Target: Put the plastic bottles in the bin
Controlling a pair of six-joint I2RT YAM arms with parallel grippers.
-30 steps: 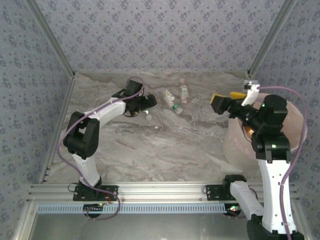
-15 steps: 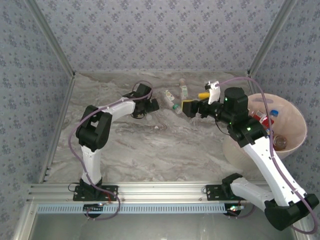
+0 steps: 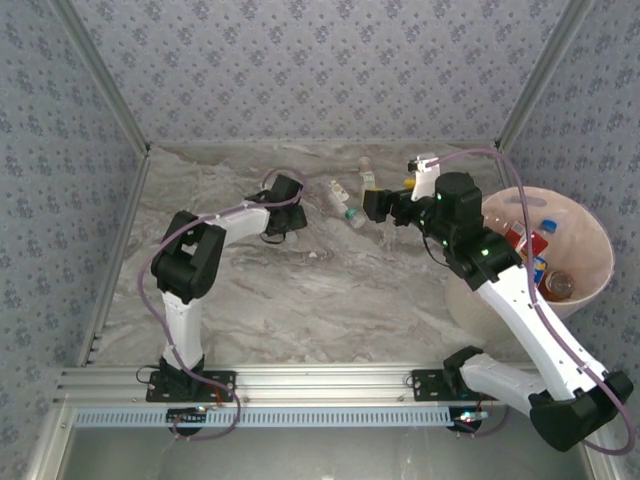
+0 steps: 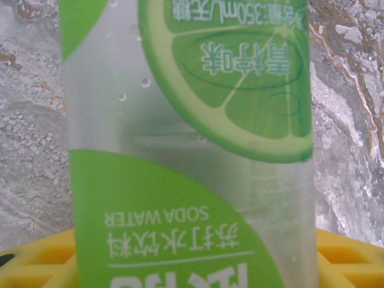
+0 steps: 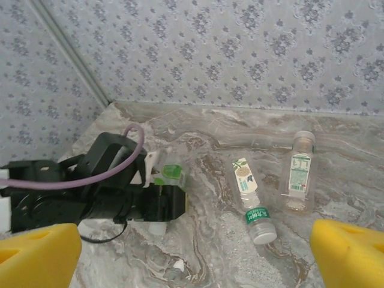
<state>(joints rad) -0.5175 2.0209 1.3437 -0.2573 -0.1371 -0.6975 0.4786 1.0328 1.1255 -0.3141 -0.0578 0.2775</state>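
On the marble tabletop (image 3: 300,300), left fingers (image 4: 36,264) clasp a lime soda bottle (image 4: 186,150); right fingers (image 5: 36,255) gape empty before two loose bottles (image 5: 249,192) (image 5: 298,171).

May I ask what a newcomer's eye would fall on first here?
A lime soda-water bottle looms large between the jaws of the left gripper, far centre. At right, the pale pink bin holds several bottles, while the right gripper, jaws wide open, faces two bottles lying beyond it.
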